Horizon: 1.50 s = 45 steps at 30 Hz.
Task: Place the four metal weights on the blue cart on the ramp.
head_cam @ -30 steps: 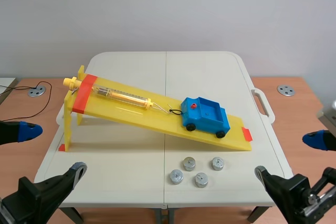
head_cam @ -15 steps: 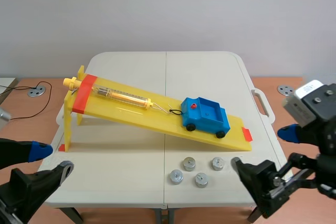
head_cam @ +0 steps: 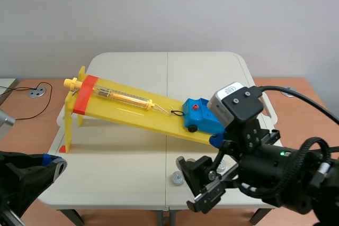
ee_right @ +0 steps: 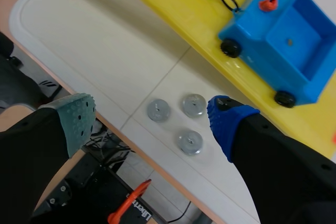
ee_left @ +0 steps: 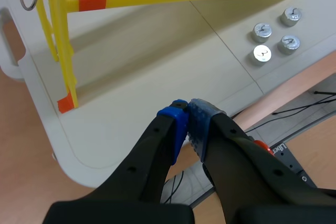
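The blue cart (head_cam: 198,114) stands low on the yellow ramp (head_cam: 127,107), hooked to a spring scale; its rear is hidden by my right arm. In the right wrist view the cart (ee_right: 286,38) is empty. Three round metal weights (ee_right: 158,110) lie on the table under my right gripper (ee_right: 152,119), which hovers open above them, touching none. In the left wrist view several weights (ee_left: 262,31) sit in a cluster far ahead of my left gripper (ee_left: 186,109), which is shut on nothing near the table's front left corner. In the scene view only one weight (head_cam: 177,178) shows well.
The white folding table (head_cam: 132,152) has a seam down its middle. The ramp's tall leg (ee_left: 62,51) stands ahead of the left gripper. A cable and a metal disc (head_cam: 37,92) lie on the wooden desk at the left.
My right arm has swung in from the right edge to above the weights, its fingers narrowing a little. My left gripper has shut and sunk lower at the front left.
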Each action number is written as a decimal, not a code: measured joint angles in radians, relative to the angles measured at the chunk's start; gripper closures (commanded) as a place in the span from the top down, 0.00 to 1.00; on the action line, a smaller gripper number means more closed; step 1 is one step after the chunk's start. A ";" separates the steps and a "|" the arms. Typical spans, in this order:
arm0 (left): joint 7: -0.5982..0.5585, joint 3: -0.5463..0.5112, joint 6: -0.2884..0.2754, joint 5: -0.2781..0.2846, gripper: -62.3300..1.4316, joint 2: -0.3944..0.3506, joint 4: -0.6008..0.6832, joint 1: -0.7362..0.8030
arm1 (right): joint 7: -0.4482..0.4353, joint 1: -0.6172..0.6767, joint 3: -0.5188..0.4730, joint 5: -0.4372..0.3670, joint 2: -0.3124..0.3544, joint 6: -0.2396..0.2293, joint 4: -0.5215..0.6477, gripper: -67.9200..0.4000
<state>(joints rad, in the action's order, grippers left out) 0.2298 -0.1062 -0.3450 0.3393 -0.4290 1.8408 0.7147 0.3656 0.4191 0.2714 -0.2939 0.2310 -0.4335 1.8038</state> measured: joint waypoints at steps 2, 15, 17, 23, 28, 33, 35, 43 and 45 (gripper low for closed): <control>0.005 0.000 0.000 -0.009 0.08 0.000 0.000 0.000 | 0.000 -0.021 0.021 0.026 -0.019 0.000 -0.031 0.64; 0.005 0.000 0.000 -0.014 0.09 0.000 0.000 0.000 | -0.001 -0.110 0.156 0.215 -0.095 0.100 -0.195 0.55; 0.005 0.000 0.000 -0.014 0.09 0.000 0.000 0.000 | -0.001 -0.114 0.174 0.228 -0.102 0.115 -0.215 0.54; 0.005 0.000 0.000 -0.014 0.09 0.000 0.000 0.000 | -0.002 -0.117 0.207 0.269 -0.119 0.217 -0.257 0.54; 0.005 0.000 0.000 -0.014 0.09 0.000 0.000 0.000 | -0.021 -0.117 0.209 0.287 -0.126 0.255 -0.262 0.52; 0.011 0.000 0.000 -0.014 0.09 0.000 0.000 -0.017 | -0.025 -0.143 0.224 0.287 -0.126 0.266 -0.305 0.52; 0.014 0.000 0.000 -0.014 0.09 0.000 0.000 -0.029 | -0.025 -0.158 0.229 0.292 -0.126 0.273 -0.335 0.52; 0.031 0.000 0.000 -0.014 0.09 0.000 0.000 -0.045 | -0.028 -0.194 0.229 0.306 -0.134 0.280 -0.418 0.51; 0.033 0.000 0.000 -0.014 0.09 0.000 0.000 -0.045 | -0.028 -0.200 0.229 0.307 -0.144 0.280 -0.428 0.51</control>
<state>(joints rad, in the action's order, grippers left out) 0.2630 -0.1062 -0.3450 0.3256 -0.4294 1.8408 0.6701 0.3378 0.2195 0.4999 0.0128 0.0872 -0.1532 1.3758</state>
